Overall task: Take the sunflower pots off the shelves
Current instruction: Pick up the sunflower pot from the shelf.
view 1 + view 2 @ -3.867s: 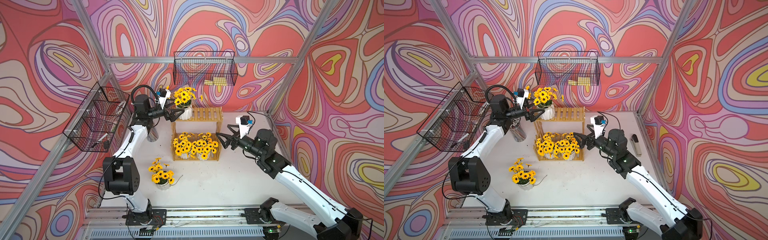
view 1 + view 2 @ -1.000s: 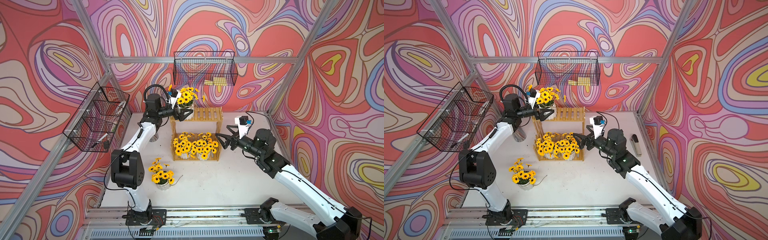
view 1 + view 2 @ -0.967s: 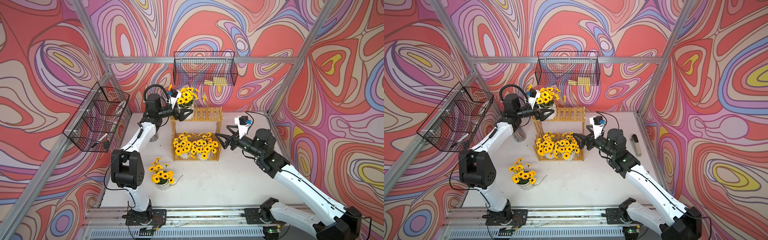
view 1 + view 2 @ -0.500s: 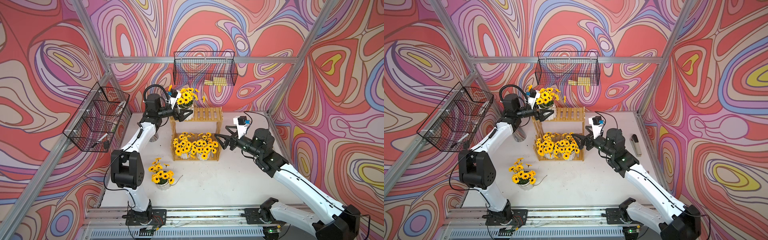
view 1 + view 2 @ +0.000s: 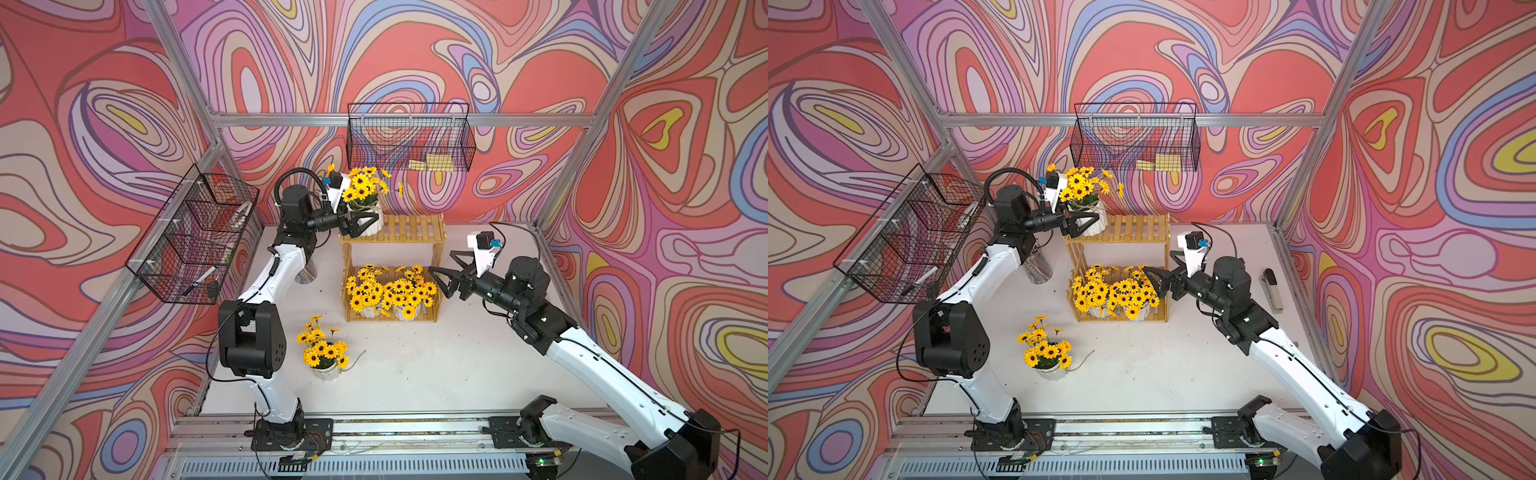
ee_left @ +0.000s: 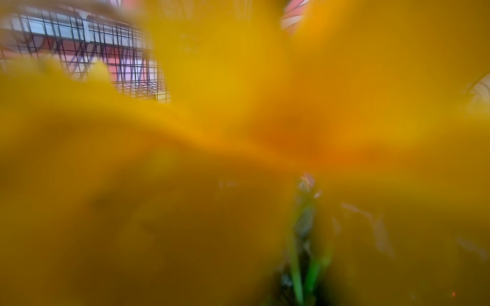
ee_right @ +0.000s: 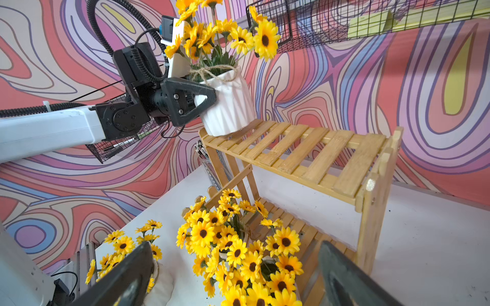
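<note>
One sunflower pot (image 5: 371, 222) (image 7: 230, 106), white and ribbed, is held just above the left end of the top tier of the wooden shelves (image 5: 411, 228) (image 7: 305, 151). My left gripper (image 5: 363, 214) (image 5: 1090, 216) (image 7: 212, 95) grips this pot, with a jaw on either side. Blurred yellow petals fill the left wrist view. Two more sunflower pots (image 5: 370, 309) (image 5: 409, 309) sit on the lower tier. Another pot (image 5: 326, 370) (image 5: 1052, 372) stands on the table. My right gripper (image 5: 442, 264) (image 5: 1158, 266) (image 7: 236, 278) hangs open beside the lower tier, holding nothing.
A clear cup of pencils (image 5: 1038, 266) stands left of the shelves, behind my left arm. One black wire basket (image 5: 409, 143) hangs on the back wall above the shelves, and another (image 5: 195, 245) on the left wall. A stapler (image 5: 1272, 290) lies at the table's right edge.
Since the earliest frame my left gripper has moved right, and its jaws now stand around the top pot. Over the last second my right gripper has edged slightly toward the lower tier.
</note>
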Available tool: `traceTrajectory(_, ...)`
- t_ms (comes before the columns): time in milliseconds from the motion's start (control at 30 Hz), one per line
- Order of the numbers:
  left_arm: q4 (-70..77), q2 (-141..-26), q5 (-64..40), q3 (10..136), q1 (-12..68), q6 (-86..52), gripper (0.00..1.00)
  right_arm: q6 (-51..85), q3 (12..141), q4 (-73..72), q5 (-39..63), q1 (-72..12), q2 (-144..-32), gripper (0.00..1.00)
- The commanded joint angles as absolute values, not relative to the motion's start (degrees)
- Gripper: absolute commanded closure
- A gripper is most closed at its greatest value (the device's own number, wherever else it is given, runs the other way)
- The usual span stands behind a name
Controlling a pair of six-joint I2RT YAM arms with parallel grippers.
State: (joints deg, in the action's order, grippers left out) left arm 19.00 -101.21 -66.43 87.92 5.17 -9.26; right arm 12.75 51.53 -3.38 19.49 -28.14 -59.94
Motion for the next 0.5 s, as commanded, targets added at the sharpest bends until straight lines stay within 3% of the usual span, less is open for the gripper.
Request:
traceTrajectory(0,19.35,-95.59,-67.36,88.14,5.1,-7.0,1.0,12.74,52.29,-4.13,19.47,-27.82,-59.77,0.02)
traceTrajectory(467,3.28,-78.46,-61.18,78.67,7.97,4.87,1.0,11.12,55.58,-3.17,10.29,-27.84,-61.8,0.02)
